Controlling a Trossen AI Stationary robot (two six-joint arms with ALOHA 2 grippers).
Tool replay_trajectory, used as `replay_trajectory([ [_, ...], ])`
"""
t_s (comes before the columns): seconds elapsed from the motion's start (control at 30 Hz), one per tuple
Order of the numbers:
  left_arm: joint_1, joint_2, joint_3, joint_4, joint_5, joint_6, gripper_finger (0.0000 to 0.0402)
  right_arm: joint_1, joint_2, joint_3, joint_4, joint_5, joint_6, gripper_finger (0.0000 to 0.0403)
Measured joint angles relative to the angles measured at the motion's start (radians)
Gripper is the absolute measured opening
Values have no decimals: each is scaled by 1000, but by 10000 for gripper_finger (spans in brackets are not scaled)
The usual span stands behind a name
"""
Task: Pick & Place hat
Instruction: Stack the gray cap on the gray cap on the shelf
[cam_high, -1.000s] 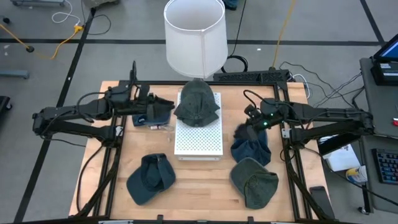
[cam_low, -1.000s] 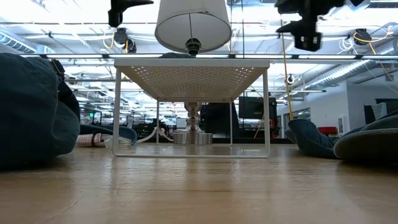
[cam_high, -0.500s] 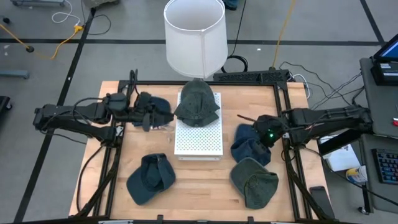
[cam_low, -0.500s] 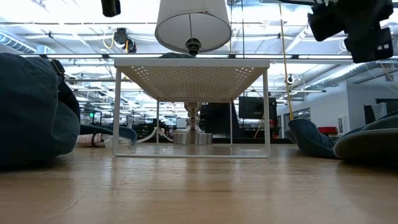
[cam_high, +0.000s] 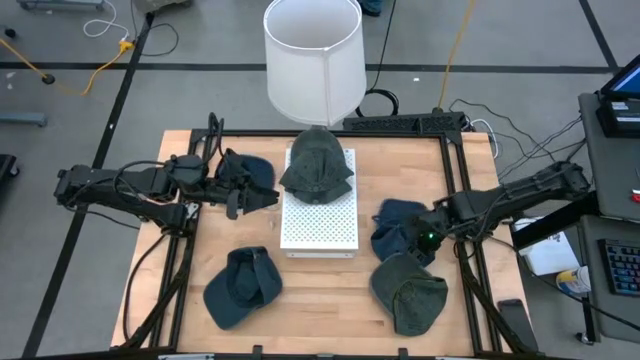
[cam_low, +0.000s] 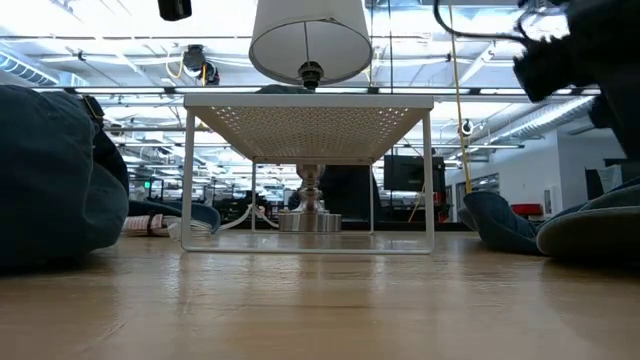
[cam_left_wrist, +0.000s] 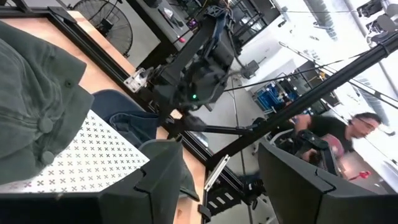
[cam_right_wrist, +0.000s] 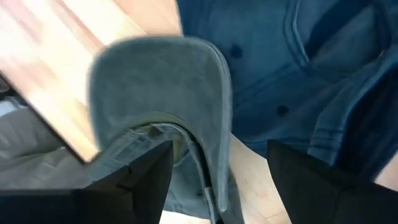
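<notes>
Right gripper (cam_high: 428, 238) above the hats on the bench (cam_high: 330, 290)

Its jaws stand released over a blue hat (cam_high: 400, 228) beside a green hat (cam_high: 410, 292). Left gripper (cam_high: 250, 195), jaws parted and empty, waits near the white rack (cam_high: 320, 215), which carries another green hat (cam_high: 316, 165).

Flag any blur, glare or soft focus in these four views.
Right wrist view: motion-blurred, the green cap's brim smeared. Low view: the right claw is a dark streak, and bright ceiling lights wash out the background. Left wrist view: blown-out windows, the person soft. High view: even light, sharp.
</notes>
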Motion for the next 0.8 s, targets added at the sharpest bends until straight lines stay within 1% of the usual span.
replay_trajectory([
  [0.23, -4, 0, 0, 0, 0, -1, 214, 78, 8, -128, 190, -4, 119, 250],
  [0.4, -5, 0, 0, 0, 0, -1, 214, 110, 8, -221, 349, -43, 209, 242],
  [0.47, -5, 0, 0, 0, 0, -5, 214, 113, 8, -238, 382, -60, 227, 231],
  [0.53, -5, 0, 0, 0, 0, -11, 214, 114, 7, -238, 387, -64, 238, 208],
  [0.6, -5, 0, 0, 0, 0, -11, 214, 114, 6, -238, 393, -65, 239, 172],
  [0.7, -4, 0, 0, 0, 0, -11, 214, 114, 2, -238, 406, -77, 246, 98],
  [0.77, -4, 0, 0, 0, 0, -12, 214, 114, 1, -238, 408, -83, 246, 40],
  [0.8, -4, 0, 0, 0, 0, -12, 214, 114, -3, -238, 415, -83, 242, 21],
])
